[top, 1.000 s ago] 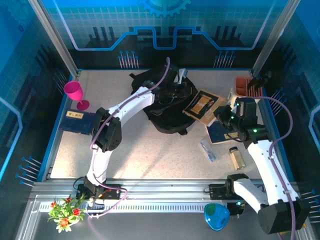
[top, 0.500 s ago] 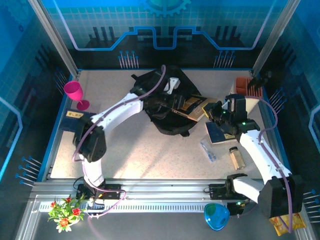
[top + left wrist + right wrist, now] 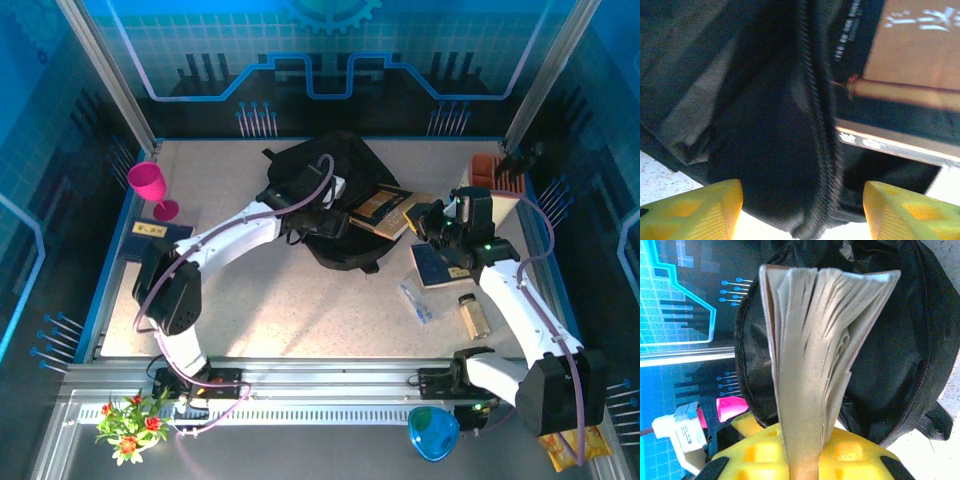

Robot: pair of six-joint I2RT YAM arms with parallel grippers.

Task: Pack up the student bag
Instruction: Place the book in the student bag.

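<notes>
Right gripper (image 3: pixel 429 222) clamps book (image 3: pixel 383 207) for insertion into bag (image 3: pixel 335 160). Left gripper (image 3: pixel 802 200), fingers spread, straddles the bag's rim, probably to hold it open.

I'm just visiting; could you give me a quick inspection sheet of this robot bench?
Surface: speckled beige table, no spills seen.
Job's things: black student bag, unzipped, at the back; brown book at its opening.
Clutter: pink goblet, dark blue book, blue booklet, jar, terracotta holder.
Grippers: left gripper open astride the bag's edge; right gripper shut on the brown book.
Cables: purple cable along each arm.
Surroundings: blue lit wall panels.
</notes>
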